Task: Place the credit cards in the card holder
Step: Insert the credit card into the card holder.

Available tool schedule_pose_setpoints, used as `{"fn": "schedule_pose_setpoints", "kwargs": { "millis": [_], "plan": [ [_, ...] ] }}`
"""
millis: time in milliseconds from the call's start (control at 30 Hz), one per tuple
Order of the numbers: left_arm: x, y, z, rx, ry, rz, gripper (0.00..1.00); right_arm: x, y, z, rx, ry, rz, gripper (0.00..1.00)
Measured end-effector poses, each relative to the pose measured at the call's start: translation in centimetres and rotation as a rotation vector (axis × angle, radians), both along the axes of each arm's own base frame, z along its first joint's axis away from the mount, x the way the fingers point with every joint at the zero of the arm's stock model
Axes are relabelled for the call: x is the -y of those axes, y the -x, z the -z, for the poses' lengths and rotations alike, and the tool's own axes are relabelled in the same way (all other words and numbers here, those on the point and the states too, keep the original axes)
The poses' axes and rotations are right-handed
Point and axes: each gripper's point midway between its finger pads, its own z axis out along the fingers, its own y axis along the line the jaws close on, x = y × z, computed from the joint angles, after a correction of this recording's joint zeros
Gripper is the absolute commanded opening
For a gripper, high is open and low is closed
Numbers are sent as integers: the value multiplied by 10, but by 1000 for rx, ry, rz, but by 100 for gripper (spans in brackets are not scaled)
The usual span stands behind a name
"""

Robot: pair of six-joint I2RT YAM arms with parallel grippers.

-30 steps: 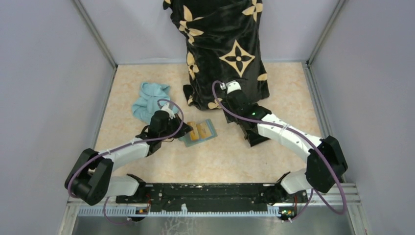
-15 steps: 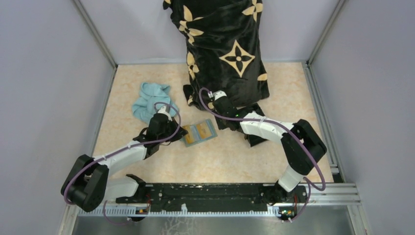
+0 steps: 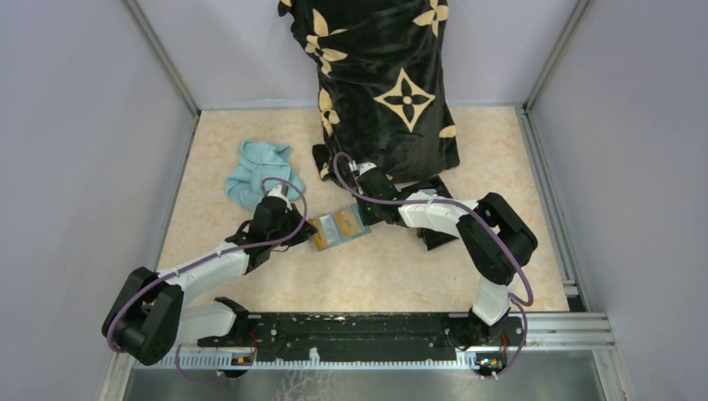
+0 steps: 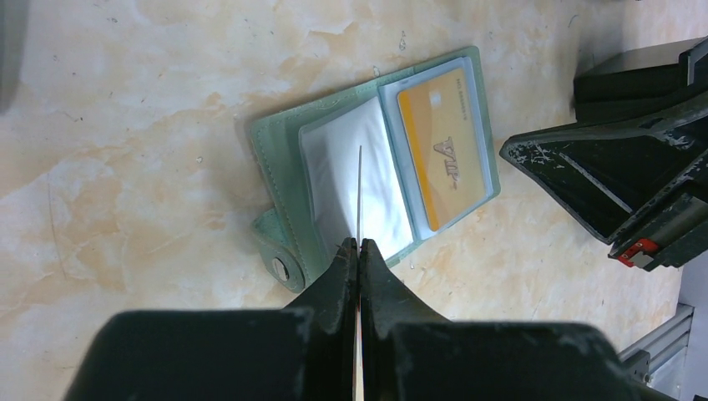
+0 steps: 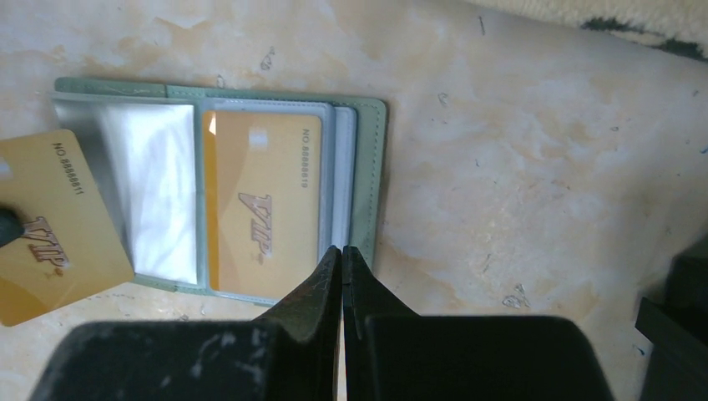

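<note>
The sage-green card holder (image 3: 357, 230) (image 4: 280, 163) (image 5: 371, 159) lies open on the table. One tan-orange credit card (image 4: 441, 159) (image 5: 263, 200) sits in its right clear sleeve. My left gripper (image 3: 311, 227) (image 4: 359, 244) is shut on a second tan-orange credit card (image 5: 50, 225). In the left wrist view that card shows edge-on as a thin line (image 4: 359, 192) over the left clear sleeve (image 4: 346, 175). My right gripper (image 3: 368, 211) (image 5: 342, 249) is shut with nothing in it, its tips at the holder's right near edge.
A black cloth with tan flowers (image 3: 384, 83) hangs at the back and spreads onto the table. A light blue cloth (image 3: 255, 171) lies at the back left. A black object (image 3: 436, 232) (image 5: 676, 317) sits under my right arm. Grey walls stand on both sides.
My right gripper has shut and swung left from beside the black cloth to the holder's right edge. My left gripper, still shut on the card, shifted slightly.
</note>
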Motion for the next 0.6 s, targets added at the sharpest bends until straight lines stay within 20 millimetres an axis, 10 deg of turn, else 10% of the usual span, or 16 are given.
{"fn": "schedule_pose_setpoints", "kwargs": {
  "millis": [600],
  "plan": [
    [-4,3,5,-13,-14,-8,0,-15,0,9,-32,-62,2,0]
  ]
}}
